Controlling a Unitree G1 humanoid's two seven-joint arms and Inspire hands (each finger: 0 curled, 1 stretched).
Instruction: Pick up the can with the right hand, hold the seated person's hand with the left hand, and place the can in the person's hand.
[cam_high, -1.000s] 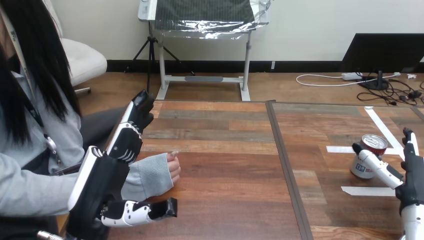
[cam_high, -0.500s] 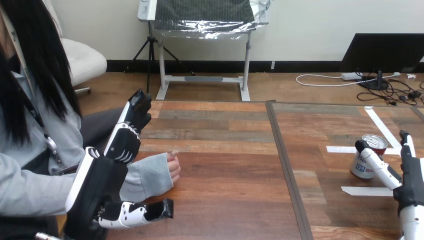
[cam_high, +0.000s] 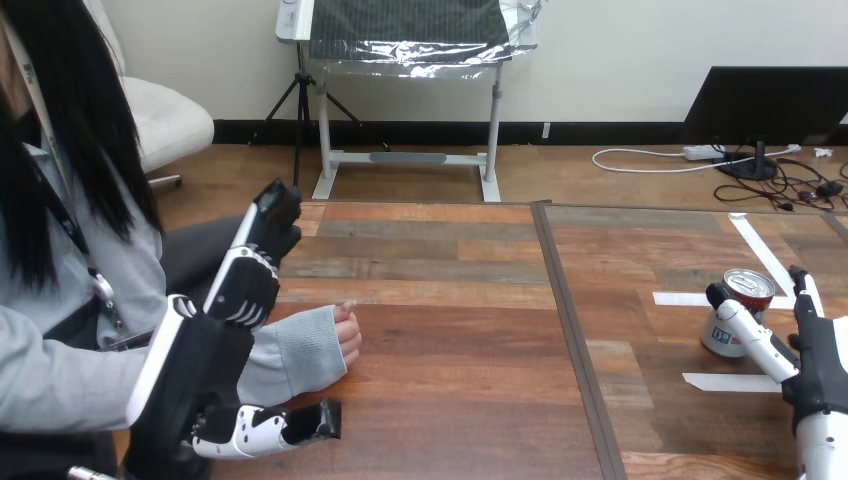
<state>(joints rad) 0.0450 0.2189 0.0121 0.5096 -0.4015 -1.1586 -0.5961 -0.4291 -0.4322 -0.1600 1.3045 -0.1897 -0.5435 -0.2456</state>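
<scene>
A small can (cam_high: 741, 302) with a silver top stands upright on the table at the right, between strips of white tape. My right hand (cam_high: 815, 360) is open just right of it, thumb reaching in front of the can and fingers pointing forward beside it, not closed round it. The person's hand (cam_high: 345, 334), in a grey sleeve, rests on the table at the left with curled fingers. My left hand (cam_high: 205, 360) is open in the air, well above the table, not around the sleeved wrist. I cannot tell if it touches the sleeve.
White tape strips (cam_high: 735, 381) mark the table's right part around the can. A dark seam (cam_high: 567, 330) runs front to back through the table's middle. The person sits at the left edge.
My right hand has barely moved beside the can. My left hand has barely moved near the person's wrist. The can and the person's hand stay put.
</scene>
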